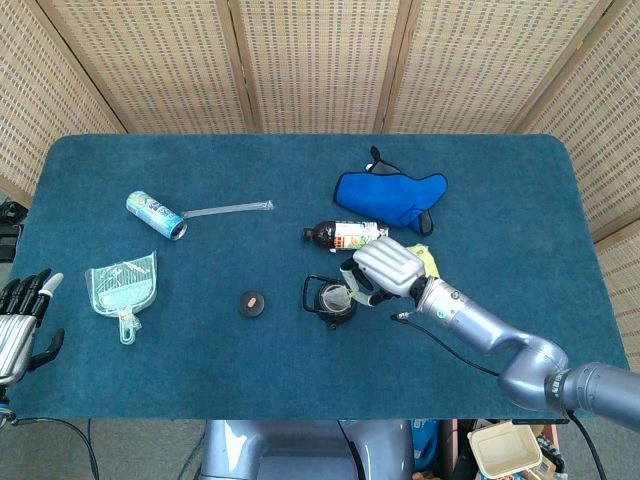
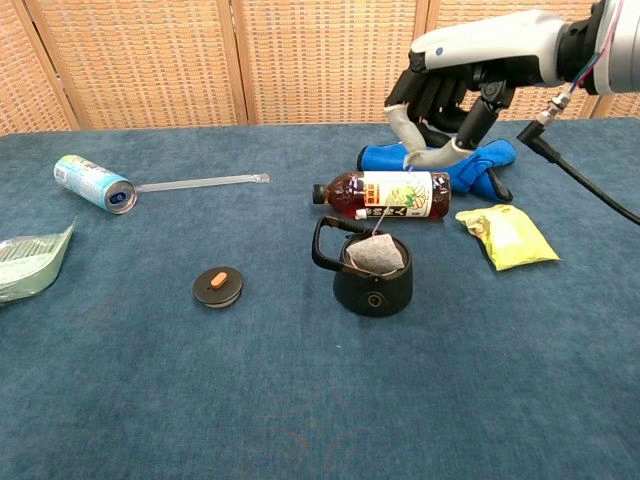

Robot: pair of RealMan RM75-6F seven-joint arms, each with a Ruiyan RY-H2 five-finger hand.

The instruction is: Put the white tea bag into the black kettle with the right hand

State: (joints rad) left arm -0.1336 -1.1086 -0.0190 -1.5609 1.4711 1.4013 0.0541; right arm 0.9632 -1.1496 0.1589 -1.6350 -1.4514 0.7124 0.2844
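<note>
— Head view first. What have you got?

— My right robot hand (image 1: 385, 268) sits just right of the black kettle (image 1: 331, 299), fingers curled toward its mouth. I can't make out the white tea bag from up here, it's too small under the fingers. Left robot hand (image 1: 20, 318) is at the counter's (image 1: 300, 380) near-left edge, holding nothing, fingers apart. Kettle lid (image 1: 251, 302) lies left of the kettle, apart from it. A brown bottle (image 1: 345, 234) lies on its side just behind the kettle, a blue mitt (image 1: 392, 197) further back. Can (image 1: 156, 216) and clear stick (image 1: 228, 208) at far left, a green dustpan (image 1: 122, 286) nearer me.

— Chest view?

— Clearer. The right robot hand (image 2: 447, 105) hangs above and behind the kettle (image 2: 372, 276), thumb and a finger pinching the string. The white tea bag (image 2: 377, 256) hangs off that string and rests in the open kettle mouth, top part poking above the rim. So I'm gripping the bag by its string, bag partly inside. Yellow-green packet (image 2: 508, 236) lies right of the kettle, apart. Lid (image 2: 218, 286) on the left, orange spot up. Left robot hand doesn't show here.
</note>
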